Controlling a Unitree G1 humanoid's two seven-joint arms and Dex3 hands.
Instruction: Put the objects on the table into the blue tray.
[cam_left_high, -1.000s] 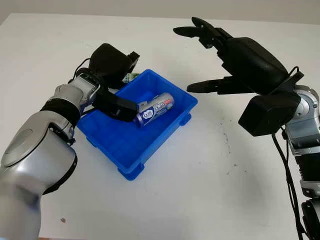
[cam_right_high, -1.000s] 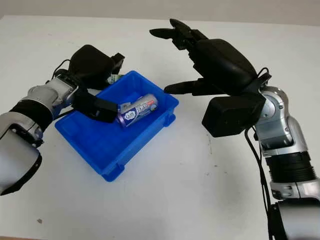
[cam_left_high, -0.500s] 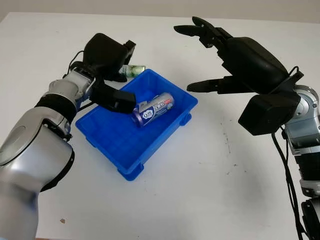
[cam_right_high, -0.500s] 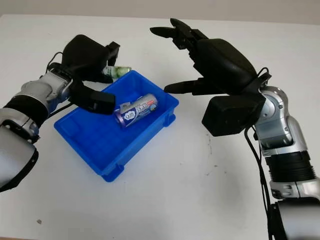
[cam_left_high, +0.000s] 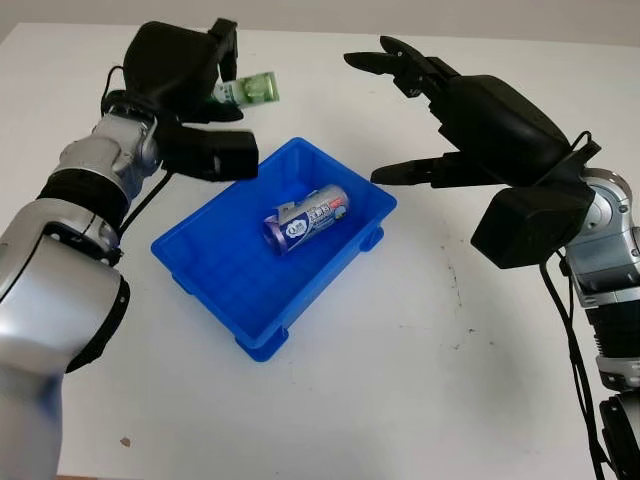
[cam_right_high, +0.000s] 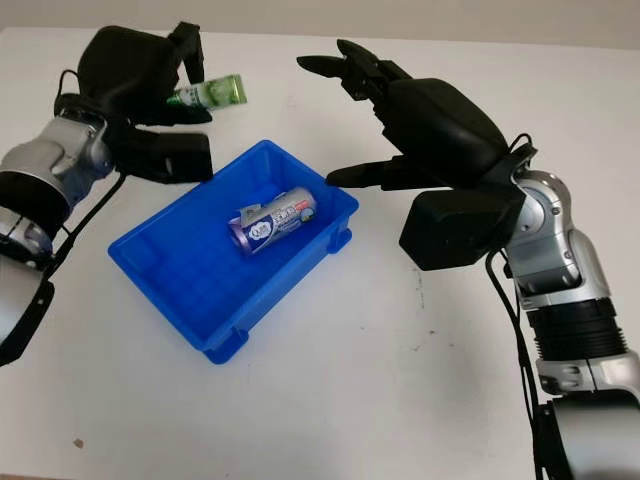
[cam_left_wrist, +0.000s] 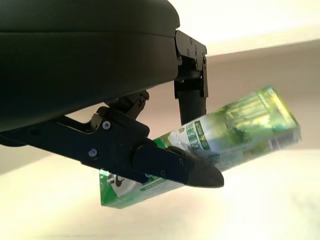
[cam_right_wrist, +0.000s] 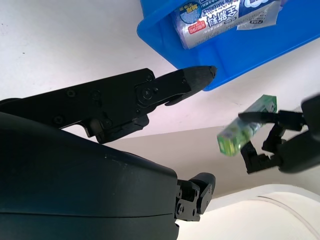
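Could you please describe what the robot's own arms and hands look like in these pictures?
Both arms are glossy silver-grey shells with black bands at the joints and thin black cables along them. The left hand and right hand are matte black: a bulky rounded shell with three slim, jointed, pointed fingers fixed by small visible screws. A boxy black module sits at the right wrist. No markings are legible.

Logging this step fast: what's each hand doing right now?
Left hand: shut on the green packet, raised beyond the blue tray.
Right hand: open, holding nothing, raised to the tray's right.
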